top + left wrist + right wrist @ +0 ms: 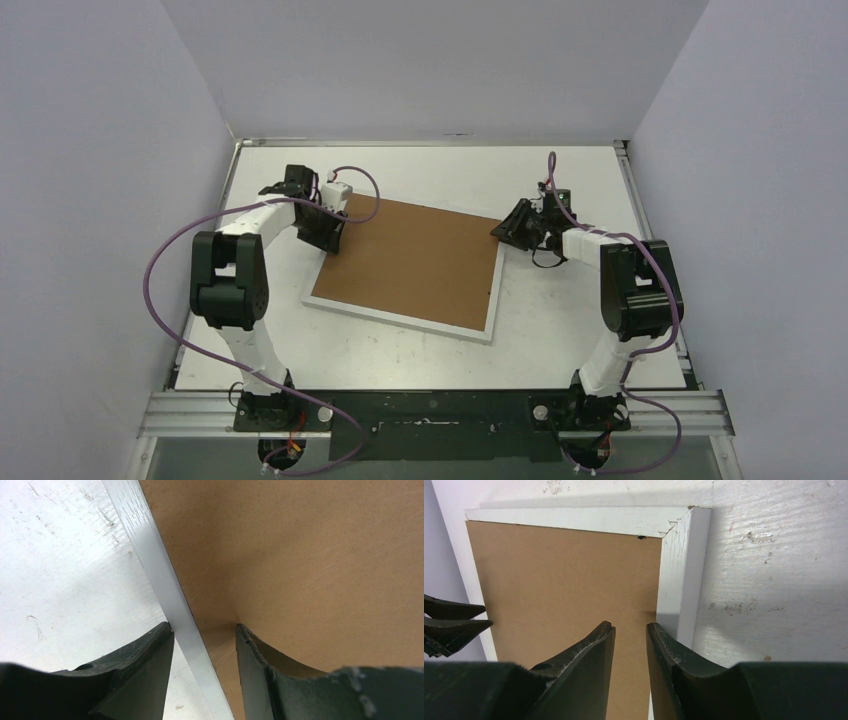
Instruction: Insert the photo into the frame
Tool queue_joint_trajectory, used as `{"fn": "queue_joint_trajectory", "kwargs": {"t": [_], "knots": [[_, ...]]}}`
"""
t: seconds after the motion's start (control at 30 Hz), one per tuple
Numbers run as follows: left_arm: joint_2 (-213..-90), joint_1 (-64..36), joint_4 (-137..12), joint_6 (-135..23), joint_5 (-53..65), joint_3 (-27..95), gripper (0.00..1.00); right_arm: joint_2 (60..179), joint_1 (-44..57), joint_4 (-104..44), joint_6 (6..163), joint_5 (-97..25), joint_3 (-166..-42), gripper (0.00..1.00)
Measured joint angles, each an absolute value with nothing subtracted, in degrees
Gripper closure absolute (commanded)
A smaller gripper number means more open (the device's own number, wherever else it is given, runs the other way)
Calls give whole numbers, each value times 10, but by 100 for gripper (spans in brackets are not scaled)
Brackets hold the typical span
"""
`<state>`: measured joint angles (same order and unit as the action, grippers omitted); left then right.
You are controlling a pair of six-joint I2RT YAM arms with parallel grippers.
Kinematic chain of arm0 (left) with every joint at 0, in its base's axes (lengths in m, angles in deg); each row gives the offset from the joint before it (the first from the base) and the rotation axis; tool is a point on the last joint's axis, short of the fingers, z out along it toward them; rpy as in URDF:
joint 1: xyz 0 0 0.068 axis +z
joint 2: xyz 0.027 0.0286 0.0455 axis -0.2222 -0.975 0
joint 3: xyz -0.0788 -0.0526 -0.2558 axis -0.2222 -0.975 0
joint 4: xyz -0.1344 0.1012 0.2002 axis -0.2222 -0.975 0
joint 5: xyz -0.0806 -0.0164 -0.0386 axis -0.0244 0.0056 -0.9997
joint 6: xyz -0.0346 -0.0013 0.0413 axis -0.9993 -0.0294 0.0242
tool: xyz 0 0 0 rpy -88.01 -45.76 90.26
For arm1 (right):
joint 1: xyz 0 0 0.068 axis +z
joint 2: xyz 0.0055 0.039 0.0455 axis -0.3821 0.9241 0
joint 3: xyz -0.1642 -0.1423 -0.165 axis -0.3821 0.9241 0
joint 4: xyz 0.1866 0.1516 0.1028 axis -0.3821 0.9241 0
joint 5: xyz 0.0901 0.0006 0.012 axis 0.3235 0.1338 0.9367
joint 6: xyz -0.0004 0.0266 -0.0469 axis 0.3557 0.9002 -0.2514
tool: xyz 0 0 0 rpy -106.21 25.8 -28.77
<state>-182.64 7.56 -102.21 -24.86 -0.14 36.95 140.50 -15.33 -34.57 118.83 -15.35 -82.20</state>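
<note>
The frame (400, 318) lay face down on the table (400, 365), backing board (410, 260) inside, the photo unseen. The left pincer (205, 627), half spread, straddled one rim; the right pincer (630, 626), narrowly parted, pinched nothing. A slipping rim could jolt the board loose.

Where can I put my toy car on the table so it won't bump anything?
The biggest bare patch of table is between the near edge of the frame and the arm bases. Another strip runs behind the frame, along the back wall. It's crowded by the frame's far corners, where the left fingers and right fingers are.
</note>
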Motion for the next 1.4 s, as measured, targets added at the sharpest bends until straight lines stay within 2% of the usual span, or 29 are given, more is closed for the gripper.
{"fn": "queue_joint_trajectory", "kwargs": {"t": [1.4], "knots": [[-1827,80,-1045,-244,-4,377,55,1433,-76,-397,1196,-277,-843,70]]}}
